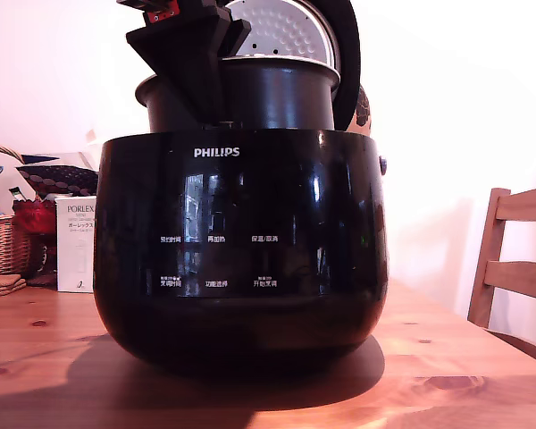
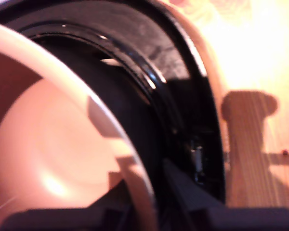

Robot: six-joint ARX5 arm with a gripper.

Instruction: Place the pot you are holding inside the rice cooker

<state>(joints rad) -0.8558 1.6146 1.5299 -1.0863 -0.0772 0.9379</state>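
Gripper [image 1: 192, 67]: black, angular, coming down from the top of the exterior view onto the near rim of the pot [image 1: 250, 94], toward that view's left side. One dark finger [image 1: 196, 76] lies flat against the outer wall of the pot. In the wrist view two dark fingers [image 2: 192, 197] straddle the pale rim band, one inside and one outside the wall, so the gripper is clamped on the pot rim.

Pot: dark grey-black, matte, round metal, with a thin flared rim. It sits upright, axis vertical, mouth upward, rim level. Its lower part is sunk into the mouth of the rice cooker [image 1: 241, 250]; the upper wall and rim stand above the cooker's top edge. It is narrower than the cooker body. Whether its bottom rests on anything inside cannot be told. In the wrist view the pot interior [image 2: 53, 159] looks smooth and pinkish under warm light, with soft concentric rings.

Rice cooker: large, glossy black, rounded body, marked PHILIPS in white, with white Chinese button labels in two rows. Its round hinged lid [image 1: 295, 31] stands open behind the pot, showing a dimpled silver inner plate.

Surroundings: knotty wooden table [image 1: 464, 375]; wicker basket [image 1: 4, 241] and a white PORLEX box [image 1: 74, 246] at the exterior view's left; a wooden chair back [image 1: 518, 259] at its right.
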